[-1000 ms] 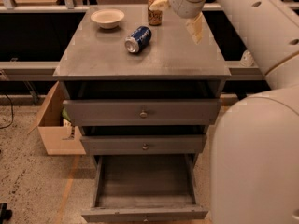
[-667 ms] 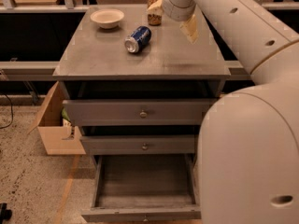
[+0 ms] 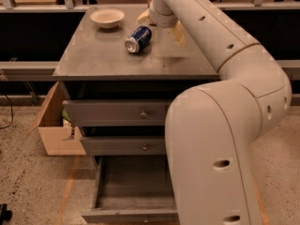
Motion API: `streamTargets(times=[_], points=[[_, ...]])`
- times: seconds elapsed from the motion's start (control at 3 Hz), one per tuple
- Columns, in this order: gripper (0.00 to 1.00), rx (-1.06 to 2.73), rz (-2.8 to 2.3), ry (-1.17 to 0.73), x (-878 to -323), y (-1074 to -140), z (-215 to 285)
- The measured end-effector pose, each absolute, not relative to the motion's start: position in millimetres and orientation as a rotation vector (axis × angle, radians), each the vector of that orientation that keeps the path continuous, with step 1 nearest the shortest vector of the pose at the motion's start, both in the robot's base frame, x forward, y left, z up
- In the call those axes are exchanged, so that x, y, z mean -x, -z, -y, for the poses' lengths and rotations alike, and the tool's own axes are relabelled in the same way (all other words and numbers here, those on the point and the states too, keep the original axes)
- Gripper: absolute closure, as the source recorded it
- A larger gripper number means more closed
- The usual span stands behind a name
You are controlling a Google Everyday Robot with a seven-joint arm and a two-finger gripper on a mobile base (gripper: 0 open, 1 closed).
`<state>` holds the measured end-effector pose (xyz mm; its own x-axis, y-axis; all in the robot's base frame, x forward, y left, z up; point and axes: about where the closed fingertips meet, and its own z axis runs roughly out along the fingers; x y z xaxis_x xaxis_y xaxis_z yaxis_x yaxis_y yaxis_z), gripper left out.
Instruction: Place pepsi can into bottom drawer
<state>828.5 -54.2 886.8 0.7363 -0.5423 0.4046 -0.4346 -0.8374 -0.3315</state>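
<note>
Hand is hovering with fingers spread; small dark blue pepsi can is lying tipped diagonally just left of it on the grey metal bench.

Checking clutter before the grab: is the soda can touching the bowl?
Apart. The camera view shows bare tabletop between the soda can and the bowl. The open pincer hangs close behind the can.

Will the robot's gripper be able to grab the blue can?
Probably yes. The gripper hangs open close beside the pepsi can, which lies on its side on the cabinet top; nothing stands between them.
</note>
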Motion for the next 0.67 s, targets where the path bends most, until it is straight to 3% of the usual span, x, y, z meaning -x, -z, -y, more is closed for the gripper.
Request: streamTargets(times=[0.67], points=[[0.0,2.809,-0.672,0.719,-847.0,-874.3,17.3]])
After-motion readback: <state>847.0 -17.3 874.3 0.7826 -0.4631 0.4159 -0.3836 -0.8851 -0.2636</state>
